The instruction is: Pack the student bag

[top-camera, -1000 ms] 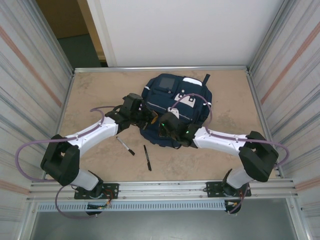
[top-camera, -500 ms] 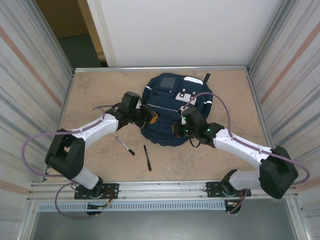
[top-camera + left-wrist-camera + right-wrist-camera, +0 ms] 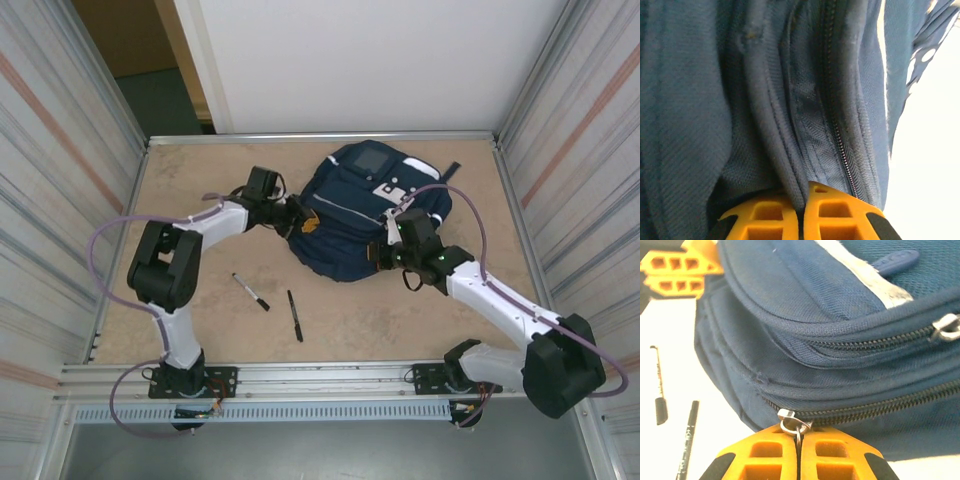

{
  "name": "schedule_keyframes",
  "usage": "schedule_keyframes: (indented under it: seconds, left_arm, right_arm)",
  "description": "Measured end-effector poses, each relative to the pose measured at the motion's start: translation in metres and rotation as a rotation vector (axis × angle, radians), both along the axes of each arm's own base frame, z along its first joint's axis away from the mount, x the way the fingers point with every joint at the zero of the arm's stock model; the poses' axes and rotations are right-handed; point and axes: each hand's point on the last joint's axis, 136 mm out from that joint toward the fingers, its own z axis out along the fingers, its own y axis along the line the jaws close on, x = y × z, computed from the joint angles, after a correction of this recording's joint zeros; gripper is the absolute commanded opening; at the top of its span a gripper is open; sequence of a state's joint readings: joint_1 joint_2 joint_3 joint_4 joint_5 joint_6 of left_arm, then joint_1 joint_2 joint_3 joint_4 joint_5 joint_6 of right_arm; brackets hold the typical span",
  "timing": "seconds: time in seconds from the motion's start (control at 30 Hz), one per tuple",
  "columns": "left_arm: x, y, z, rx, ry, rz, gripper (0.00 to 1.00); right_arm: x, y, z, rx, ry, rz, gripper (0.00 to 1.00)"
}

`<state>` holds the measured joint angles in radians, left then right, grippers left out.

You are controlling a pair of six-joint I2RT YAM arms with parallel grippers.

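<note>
The student bag is a navy backpack lying flat on the table, tilted toward the back right. My left gripper is at the bag's left edge, shut on a fold of its fabric beside a closed zip. My right gripper is at the bag's near edge, shut on a metal zipper pull of the lower zip. That zip looks closed to the right of the pull. The left gripper's orange fingers show at the top left of the right wrist view.
A black pen and a white pen with a black cap lie on the tan table in front of the bag, also seen as pens in the right wrist view. Metal walls enclose the table on the left and right.
The bag has slid and turned toward the back right. The left arm has stretched out along with it, and the right gripper has moved right along the bag's near edge. Both stay shut.
</note>
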<state>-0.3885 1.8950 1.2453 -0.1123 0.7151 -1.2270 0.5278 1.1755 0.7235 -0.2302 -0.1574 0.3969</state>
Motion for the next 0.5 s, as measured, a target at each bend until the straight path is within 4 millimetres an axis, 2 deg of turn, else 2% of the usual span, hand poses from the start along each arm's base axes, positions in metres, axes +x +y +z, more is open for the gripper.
schedule_keyframes:
  seconds: [0.07, 0.17, 0.27, 0.33, 0.37, 0.5]
  left_arm:
    - [0.021, 0.006, 0.002, -0.005, -0.031, 0.008, 0.20]
    - [0.057, 0.028, 0.000, -0.003, -0.071, 0.070, 0.33]
    - [0.067, 0.052, -0.004, 0.007, -0.082, 0.122, 0.39]
    - [0.053, 0.060, -0.008, 0.034, -0.073, 0.135, 0.40]
    - [0.039, 0.060, -0.009, 0.054, -0.065, 0.131, 0.40]
    - [-0.025, 0.038, -0.002, 0.101, -0.066, 0.079, 0.41]
  right_arm:
    - [0.004, 0.011, -0.006, 0.013, 0.010, 0.011, 0.00]
    - [0.006, 0.030, -0.016, 0.025, 0.039, 0.033, 0.00]
    - [0.011, 0.048, -0.021, 0.045, 0.070, 0.055, 0.00]
    - [0.014, 0.058, -0.022, 0.056, 0.087, 0.069, 0.00]
    - [0.017, 0.063, -0.020, 0.062, 0.087, 0.072, 0.00]
    - [0.018, 0.082, -0.018, 0.089, 0.077, 0.114, 0.00]
